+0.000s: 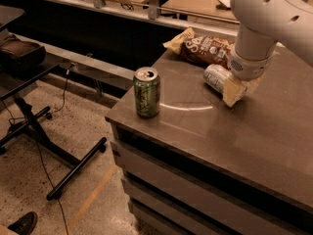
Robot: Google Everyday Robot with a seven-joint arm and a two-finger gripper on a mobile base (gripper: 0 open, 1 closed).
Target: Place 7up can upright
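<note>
The 7up can, pale silver-grey, lies on its side on the dark table, just in front of a chip bag. My gripper comes down from the white arm at the upper right and sits at the can's right end, covering that end. The can's left part shows free of the gripper. Whether the gripper holds the can is not visible.
A darker green patterned can stands upright near the table's left front corner. A brown and yellow chip bag lies at the back. The table's left edge drops to the floor, where a black stand and cables are.
</note>
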